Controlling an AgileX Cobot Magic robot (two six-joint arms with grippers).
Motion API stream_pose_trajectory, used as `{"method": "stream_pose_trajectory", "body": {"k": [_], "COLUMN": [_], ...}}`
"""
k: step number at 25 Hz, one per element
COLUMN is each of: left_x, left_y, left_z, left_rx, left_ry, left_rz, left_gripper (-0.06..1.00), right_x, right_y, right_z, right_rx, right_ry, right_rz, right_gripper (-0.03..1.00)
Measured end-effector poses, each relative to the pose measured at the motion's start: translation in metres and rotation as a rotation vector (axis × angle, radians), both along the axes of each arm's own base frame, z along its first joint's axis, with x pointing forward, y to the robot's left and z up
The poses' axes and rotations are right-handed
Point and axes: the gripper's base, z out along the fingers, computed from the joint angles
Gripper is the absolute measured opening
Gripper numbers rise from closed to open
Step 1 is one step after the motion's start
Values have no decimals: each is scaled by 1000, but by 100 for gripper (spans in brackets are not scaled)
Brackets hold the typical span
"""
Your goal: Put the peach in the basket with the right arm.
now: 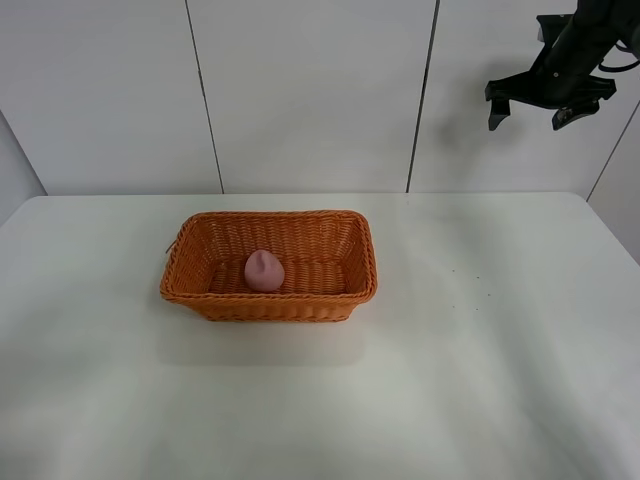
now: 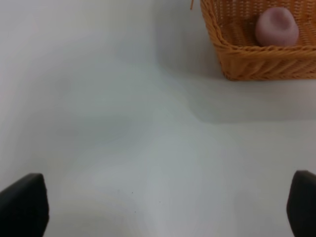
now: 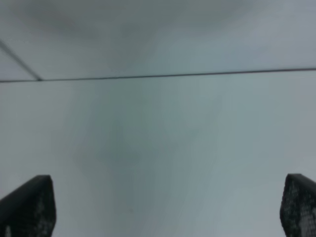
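The small matte pink toy peach [image 1: 264, 271] lies inside the orange-brown woven wicker basket [image 1: 268, 306], mid white tabletop [image 1: 480, 380]. The black right claw [image 1: 527, 118] hangs high over the far right corner, fingers apart, empty. The left claw [image 2: 162, 207] is likewise spread. The main risk is an arm sweeping low and shoving the basket.

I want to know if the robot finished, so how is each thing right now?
basket: upright on the table, with the peach inside.
peach: lying on the basket's floor, not held.
right gripper: open, empty, raised high, away from the basket.
left gripper: open, empty, above the table near the basket.
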Motion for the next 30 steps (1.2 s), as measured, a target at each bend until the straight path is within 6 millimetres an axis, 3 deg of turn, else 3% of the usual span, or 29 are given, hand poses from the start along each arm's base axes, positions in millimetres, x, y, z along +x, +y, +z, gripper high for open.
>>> {"method": "stream_pose_trajectory", "body": {"k": [8, 13, 19, 22, 30], "left_x": [0, 0, 0, 0, 0], "left_y": [0, 0, 0, 0, 0], "left_z": [0, 0, 0, 0, 0], "left_rx": [0, 0, 0, 0, 0], "left_ry": [0, 0, 0, 0, 0], "left_rz": [0, 0, 0, 0, 0], "left_gripper": [99, 99, 99, 99, 99], "right_x": [-9, -43, -108, -149, -265], "right_y": [5, 6, 7, 8, 11], "right_z": [0, 9, 21, 27, 18], "right_rx": [18, 9, 4, 2, 6], "right_ry": [37, 111, 203, 235, 308], "right_rz": [38, 60, 80, 89, 92], "right_gripper": [70, 70, 70, 70, 70]}}
